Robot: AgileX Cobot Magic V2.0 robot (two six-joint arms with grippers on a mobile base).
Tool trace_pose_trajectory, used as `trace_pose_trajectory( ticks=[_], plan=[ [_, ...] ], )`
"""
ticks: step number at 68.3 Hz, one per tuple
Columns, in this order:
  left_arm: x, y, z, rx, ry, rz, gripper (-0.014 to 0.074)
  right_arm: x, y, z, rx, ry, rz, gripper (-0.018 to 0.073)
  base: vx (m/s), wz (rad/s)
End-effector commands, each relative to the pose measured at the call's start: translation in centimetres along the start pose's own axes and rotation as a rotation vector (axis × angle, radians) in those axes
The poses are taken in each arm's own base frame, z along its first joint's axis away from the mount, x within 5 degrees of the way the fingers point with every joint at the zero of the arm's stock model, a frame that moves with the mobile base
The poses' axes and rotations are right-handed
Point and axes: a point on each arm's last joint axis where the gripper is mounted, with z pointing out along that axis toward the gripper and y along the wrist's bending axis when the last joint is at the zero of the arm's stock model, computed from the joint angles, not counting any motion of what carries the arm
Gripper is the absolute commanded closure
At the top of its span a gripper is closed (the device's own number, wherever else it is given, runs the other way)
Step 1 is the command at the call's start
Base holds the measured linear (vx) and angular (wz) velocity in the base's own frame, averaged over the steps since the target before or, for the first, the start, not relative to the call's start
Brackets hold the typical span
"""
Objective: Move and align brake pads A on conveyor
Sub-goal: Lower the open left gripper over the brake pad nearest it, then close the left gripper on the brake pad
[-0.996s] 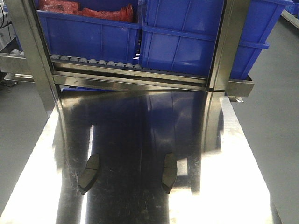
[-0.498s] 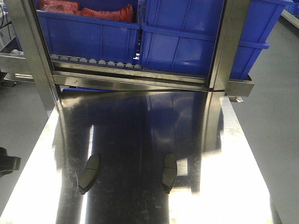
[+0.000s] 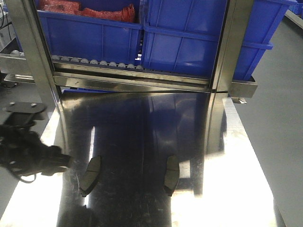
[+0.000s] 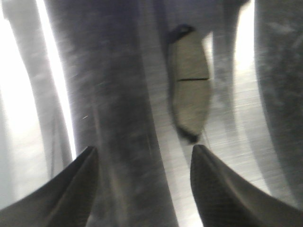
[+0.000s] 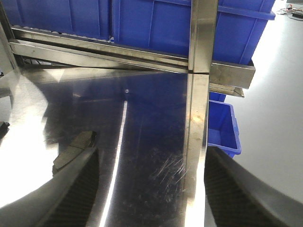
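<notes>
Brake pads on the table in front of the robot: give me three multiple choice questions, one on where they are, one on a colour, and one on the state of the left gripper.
1. Where do the left brake pad and the right brake pad lie?
A. on the steel tabletop
B. inside a bin
C. on a dark felt belt

2. What colour are the bins on the rack behind the table?
A. red
B. blue
C. green

3. How does the left gripper stand?
A. shut on a pad
B. open, holding nothing
C. shut, empty

Answers:
1 A: both pads rest flat on the shiny metal surface, apart from each other.
2 B: the front view shows blue plastic walls.
3 B: the left wrist view shows its fingers spread with only bare steel between them.
</notes>
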Motion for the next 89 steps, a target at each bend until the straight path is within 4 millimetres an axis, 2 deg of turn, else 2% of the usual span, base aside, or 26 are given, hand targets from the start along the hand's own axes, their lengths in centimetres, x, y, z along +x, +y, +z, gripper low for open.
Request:
trace_pose_trajectory(
  ticks=[1, 17, 33, 47, 75, 89],
  plan=[
    [-2.2, -1.7, -0.3, 0.039, -0.078, 0.039, 0.0174, -1.3, 0.0, -0.2, 0.001, -0.082, -0.017, 0.0093, 0.00, 0.00],
    [-4.4, -4.4, 2.4, 0.065, -0.007, 0.112, 0.0170, -1.3, 0.0, -0.2, 0.001, -0.082, -0.017, 0.0093, 0.00, 0.00],
    [-6.0, -4.9, 5.3, 0.058, 0.066, 0.113, 0.0119, -1.3, 0.0, -0.2, 0.001, -0.082, -0.017, 0.0093, 0.00, 0.00],
    [-6.2, -4.7, 7.6, 0.036, 0.125, 0.124, 0.0071, -1.3, 0.0, -0.2, 0.001, -0.082, -0.017, 0.0093, 0.00, 0.00],
    [-5.5, -3.9, 11.1, -0.028, 0.203, 0.150, 0.0071, -1.3, 0.0, -0.2, 0.001, -0.082, -0.017, 0.0093, 0.00, 0.00],
    [-5.5, -3.9, 11.7, -0.023, 0.199, 0.142, 0.0074, -1.3, 0.0, -0.2, 0.001, -0.082, -0.017, 0.0093, 0.00, 0.00]
  ],
)
